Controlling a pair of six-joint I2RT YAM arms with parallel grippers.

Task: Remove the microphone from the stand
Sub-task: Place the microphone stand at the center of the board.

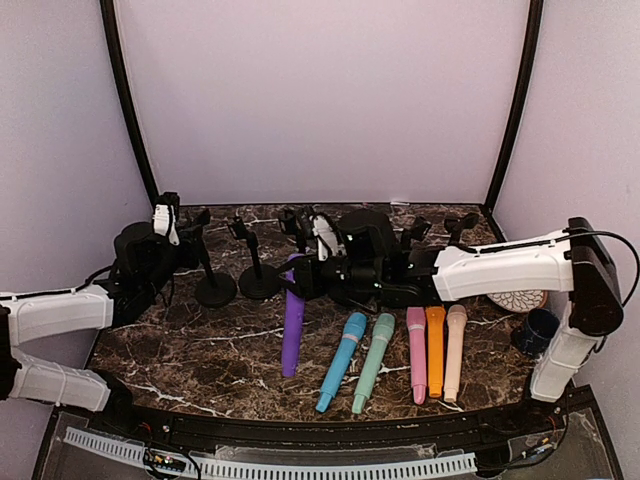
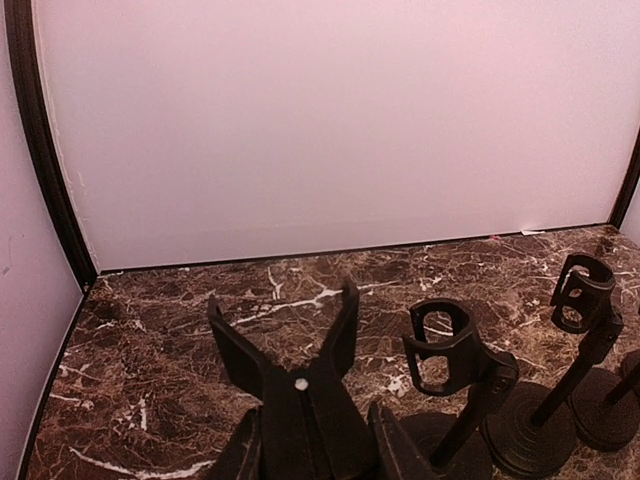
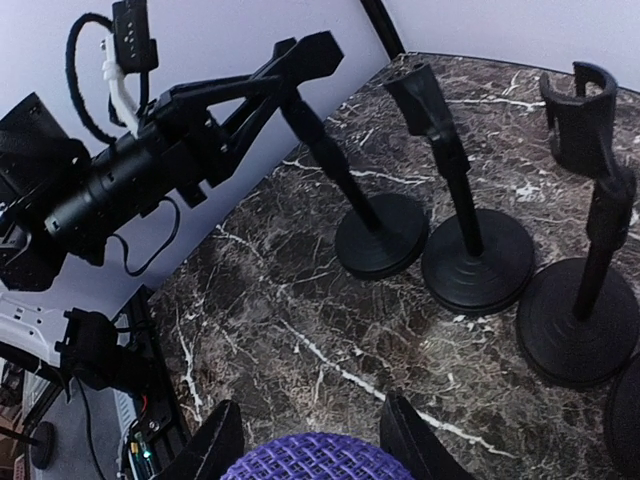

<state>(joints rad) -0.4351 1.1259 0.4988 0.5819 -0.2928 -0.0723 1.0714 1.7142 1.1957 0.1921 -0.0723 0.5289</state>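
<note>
Nearest the arms, five microphones lay side by side on the marbled worktop [image 1: 200,350]: blue [image 1: 342,360], teal [image 1: 372,362], pink [image 1: 416,354], orange [image 1: 435,350] and peach [image 1: 455,352]. Just left of them, the purple microphone [image 1: 291,335] slanted down toward the worktop, already out of any stand. Its mesh head pointed away and sat between the jaws of the right gripper [image 3: 310,430], which appeared closed on it. The step looked like the set-down, so the next move called for lowering the microphone to the worktop, then loosening those jaws and drawing back without rolling it. At the right edge stood a dark blue cup [image 1: 535,330], its contents impossible to tell. Farther back, the microphone stands [image 1: 258,282] showed empty clips. The left gripper [image 2: 282,300] hung at the far left, jaws closed on a stand's clip.
</note>
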